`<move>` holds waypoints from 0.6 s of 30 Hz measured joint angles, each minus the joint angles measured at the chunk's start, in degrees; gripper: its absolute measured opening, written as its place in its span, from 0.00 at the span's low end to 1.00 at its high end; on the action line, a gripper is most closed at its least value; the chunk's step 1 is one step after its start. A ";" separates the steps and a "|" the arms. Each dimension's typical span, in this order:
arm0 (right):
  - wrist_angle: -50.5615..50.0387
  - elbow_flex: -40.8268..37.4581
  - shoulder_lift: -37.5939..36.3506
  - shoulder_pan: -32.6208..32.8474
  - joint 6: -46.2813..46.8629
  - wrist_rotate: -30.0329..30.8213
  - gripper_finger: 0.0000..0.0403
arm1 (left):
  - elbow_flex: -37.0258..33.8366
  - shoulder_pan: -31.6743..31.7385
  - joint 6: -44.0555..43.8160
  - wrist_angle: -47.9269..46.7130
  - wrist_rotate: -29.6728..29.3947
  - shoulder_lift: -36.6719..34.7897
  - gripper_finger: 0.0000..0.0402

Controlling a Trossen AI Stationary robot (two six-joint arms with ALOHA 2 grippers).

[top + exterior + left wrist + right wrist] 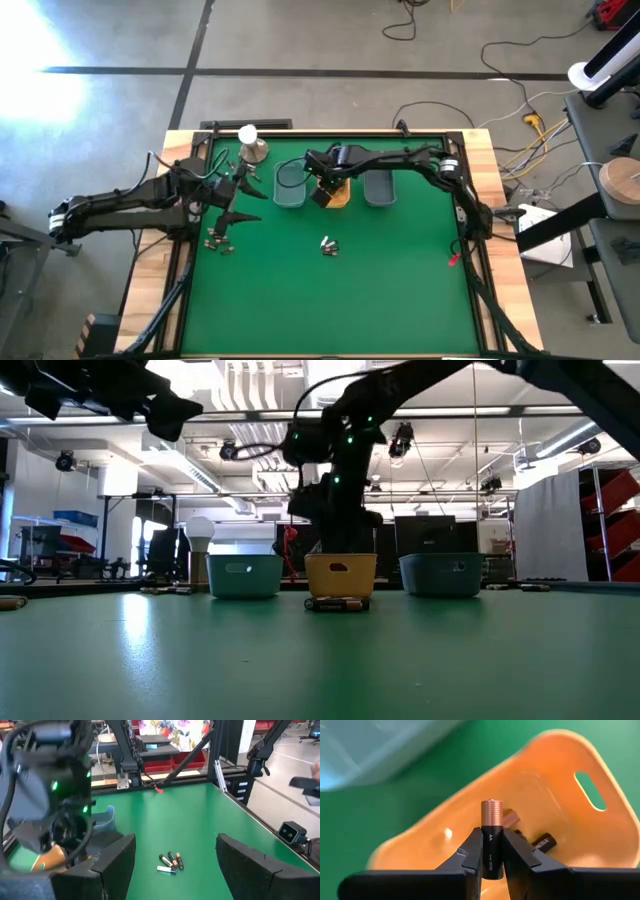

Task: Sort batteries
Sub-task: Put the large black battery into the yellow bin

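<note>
My right gripper [492, 837] hangs over the orange tray [340, 193] and is shut on one AA battery [492, 812], black with a coppery end. A few more batteries [540, 842] lie on that tray's floor. A small cluster of batteries [328, 245] lies on the green mat at mid-table, also in the left wrist view [170, 862] and the low view [338, 603]. Another cluster of batteries [218, 241] lies near the left edge. My left gripper [238, 192] is open, above the mat near that left cluster, touching nothing. My right gripper pinches the battery's black body [492, 851] between its two fingertips [472, 851]. The battery lies along the fingers, and its coppery end [492, 810] sticks out past them toward the orange tray. The fingers come from above, and the battery is lifted clear of the tray.
A grey-blue tray [290, 185] stands left of the orange one and another grey-blue tray [380, 187] right of it. A metal dome with a white ball [250, 145] sits at the far left. A small red thing [453, 260] lies near the right edge.
</note>
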 joint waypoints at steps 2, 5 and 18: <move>-1.06 1.35 1.51 -0.63 -0.50 -0.05 0.11 | -0.10 0.00 -0.11 -0.03 0.01 -0.23 0.63; -2.93 3.16 3.41 -1.30 -1.69 -0.10 0.11 | -0.44 0.00 -0.16 -0.04 0.00 -0.18 0.63; -7.15 8.91 7.55 -1.56 -5.51 0.06 0.22 | -0.72 0.00 -0.16 0.57 0.02 0.08 0.63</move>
